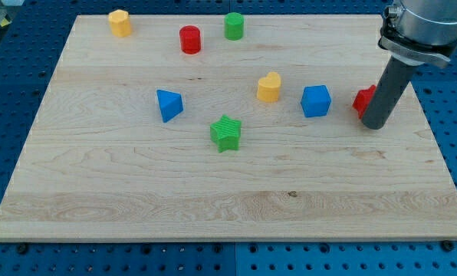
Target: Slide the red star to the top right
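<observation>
The red star [363, 100] lies near the board's right edge, at mid height. The rod hides most of it, so only its left part shows. My tip [373, 126] rests on the board just right of and below the star, touching or nearly touching it. A blue cube [316, 100] sits just left of the star.
A yellow heart [269, 87] lies left of the blue cube. A green star [227, 133] and a blue triangle [169, 104] lie mid-board. A red cylinder [190, 39], a green cylinder [234, 25] and a yellow block [120, 23] stand along the top. The wooden board [213, 199] ends near the star's right.
</observation>
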